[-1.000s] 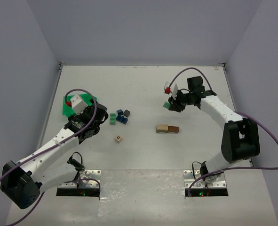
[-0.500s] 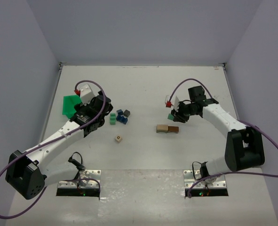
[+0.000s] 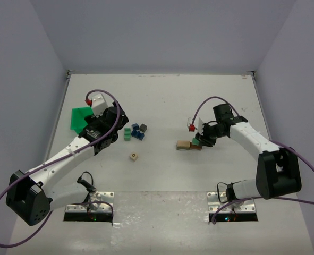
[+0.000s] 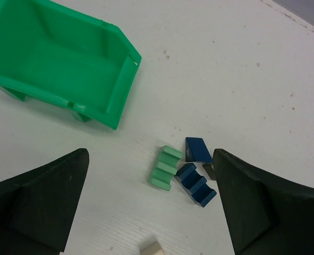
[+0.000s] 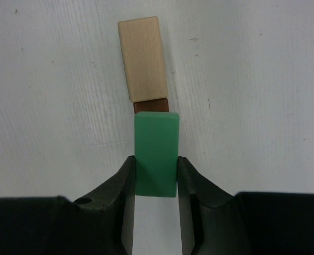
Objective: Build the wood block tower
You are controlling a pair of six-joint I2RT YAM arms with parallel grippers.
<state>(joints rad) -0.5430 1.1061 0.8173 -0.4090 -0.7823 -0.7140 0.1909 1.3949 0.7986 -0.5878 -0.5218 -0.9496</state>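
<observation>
Right pincer (image 5: 155, 171) clamped on the long sides of a green block (image 5: 155, 146), above the wood block tower (image 3: 188, 144). So far that is a tan bar (image 5: 143, 58) and a brown bar (image 5: 152, 106) end to end, right-centre on the bench (image 3: 162, 101).

Blocks judged light, rigid and smooth; grip flat sides, mid-length.

Left pincer (image 4: 150, 175) gaping, empty, over the stepped green block (image 4: 164, 169) and blue blocks (image 4: 196, 183).

Brown bar mostly hidden; block-to-bar contact unclear.

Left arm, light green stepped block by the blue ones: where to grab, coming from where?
Come straight down with the left gripper and close on the short ends of the light green stepped block. It lies flat with both ends free, while the blue stepped block crowds one long side, likely leaving no room for a finger there.
</observation>
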